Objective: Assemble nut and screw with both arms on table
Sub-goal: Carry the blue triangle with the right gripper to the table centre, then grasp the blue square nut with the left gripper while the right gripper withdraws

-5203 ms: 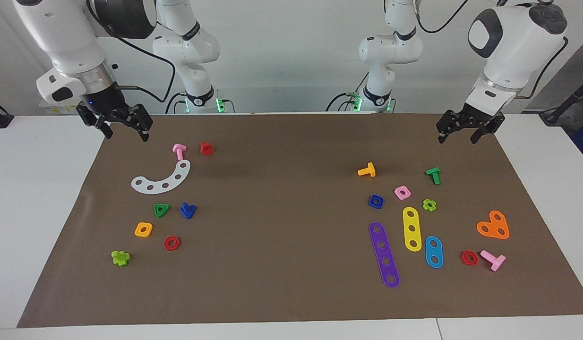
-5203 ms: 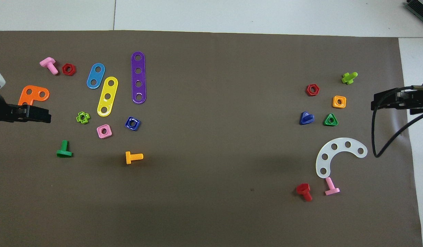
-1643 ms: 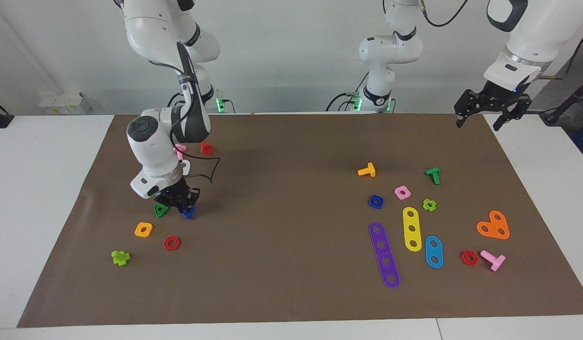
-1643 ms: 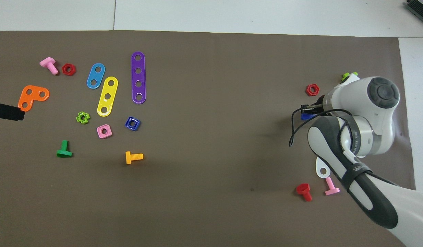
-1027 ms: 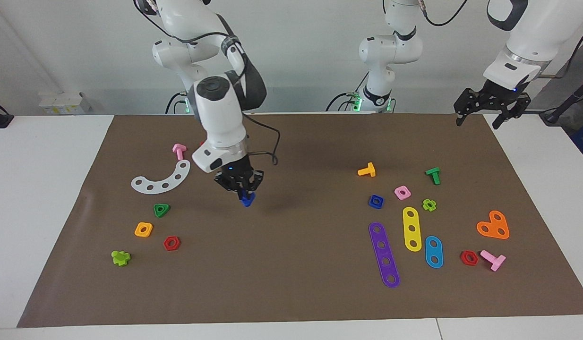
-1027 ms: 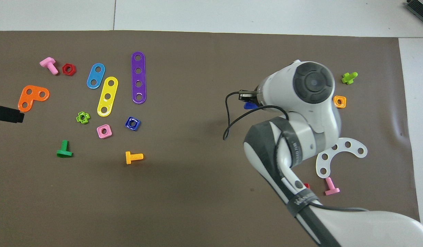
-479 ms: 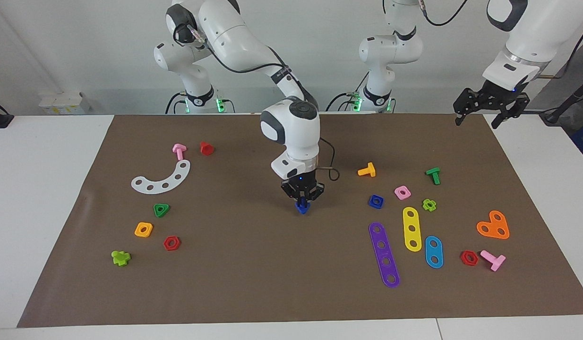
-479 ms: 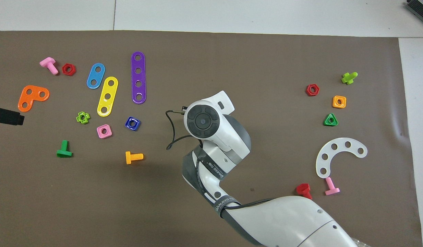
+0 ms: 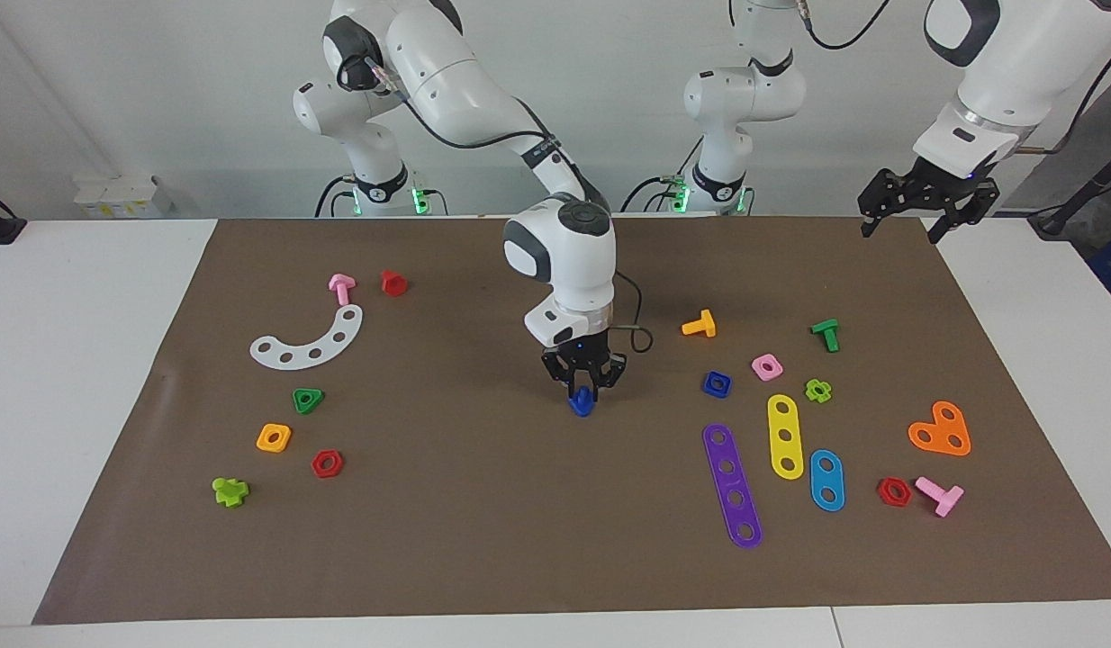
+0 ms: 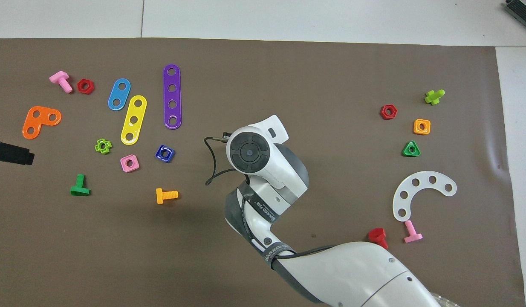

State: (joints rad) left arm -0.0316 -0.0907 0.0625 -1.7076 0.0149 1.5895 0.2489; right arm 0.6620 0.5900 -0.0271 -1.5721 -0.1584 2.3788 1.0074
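Observation:
The dark blue screw (image 9: 581,404) rests on the brown mat (image 9: 519,540) of the table, near its middle. My right gripper (image 9: 582,391) stands straight over the screw, tips down at its top. The fingers are parted, open and no longer clamping it. In the overhead view the right arm's wrist (image 10: 250,153) hides the screw and the gripper. The dark blue nut (image 9: 717,384) (image 10: 165,153) lies flat toward the left arm's end, beside a pink nut (image 9: 767,366). My left gripper (image 9: 899,231) (image 10: 11,152) waits open in the air over the mat's corner by its base.
An orange bolt (image 9: 700,324), a green bolt (image 9: 826,334), and purple (image 9: 732,486) and yellow (image 9: 785,436) strips lie around the nut. A white arc (image 9: 308,340), a green triangular nut (image 9: 307,400) and an orange-yellow nut (image 9: 274,437) lie toward the right arm's end.
My right gripper carried the screw from the right arm's end to the mat's middle, lowered it onto the mat and parted its fingers. The left gripper has barely moved.

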